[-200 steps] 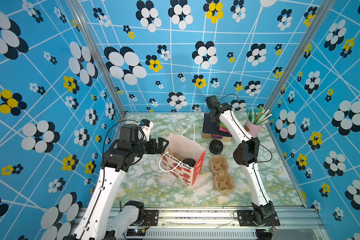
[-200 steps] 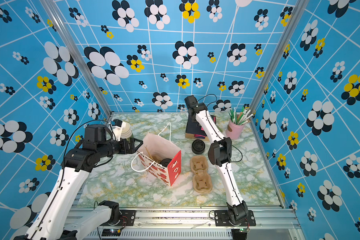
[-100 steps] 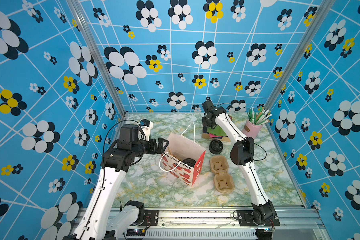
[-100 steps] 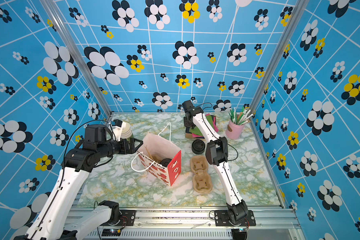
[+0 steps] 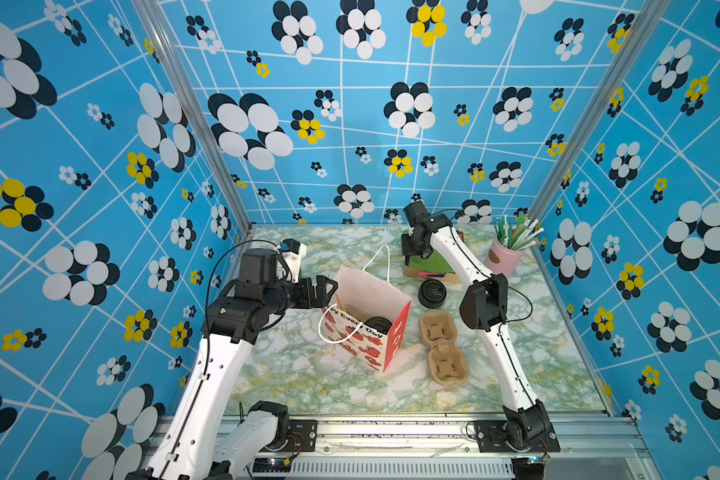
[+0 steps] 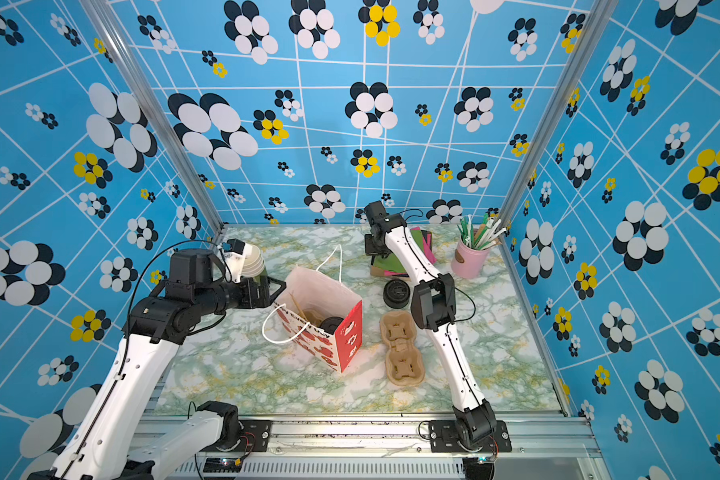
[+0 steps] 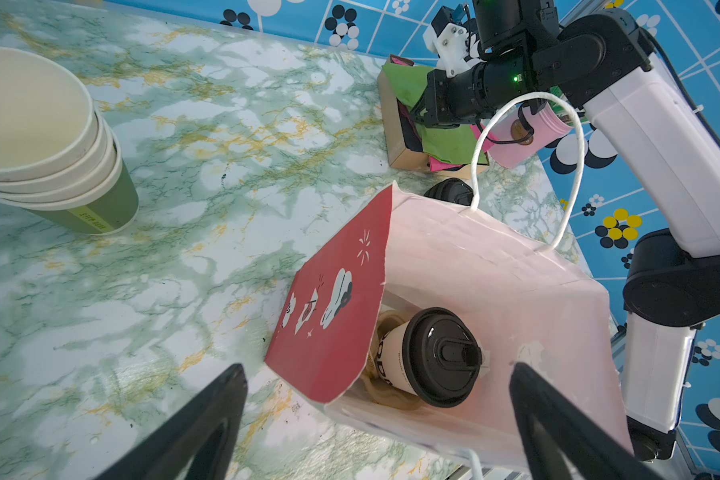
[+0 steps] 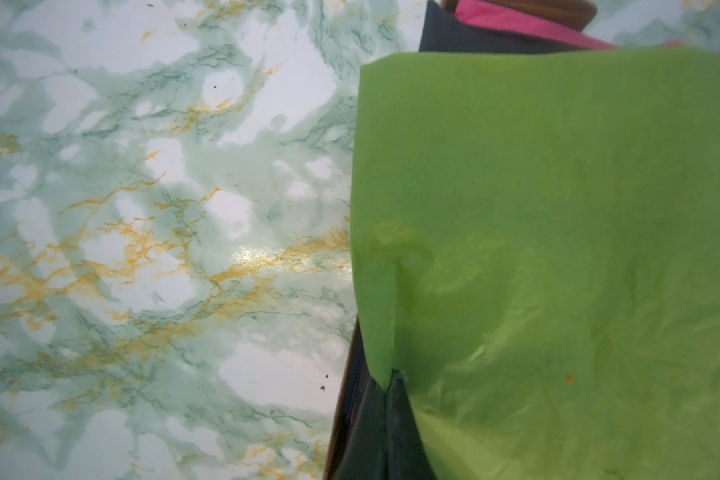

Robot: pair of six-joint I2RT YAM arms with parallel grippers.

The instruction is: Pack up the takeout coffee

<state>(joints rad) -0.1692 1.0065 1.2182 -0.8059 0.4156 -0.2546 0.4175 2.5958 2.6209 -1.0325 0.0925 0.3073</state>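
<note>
Top views: 1 takeout coffee sits inside 1 paper bag, with 1 lid stack, 1 carrier with 2 slots and 1 pink straw cup to its right. Your left gripper reaches level to the bag's left rim, and your right gripper points down at the green napkin near the back wall. Left wrist: jaws spread wide and empty at the bag mouth, with 1 nested cup stack well apart across bare marble. Right wrist: jaws closed, pinching the green napkin's edge, with open tabletop beside it.

"Every Day" on bag, takeout coffee lettering unclear
</note>
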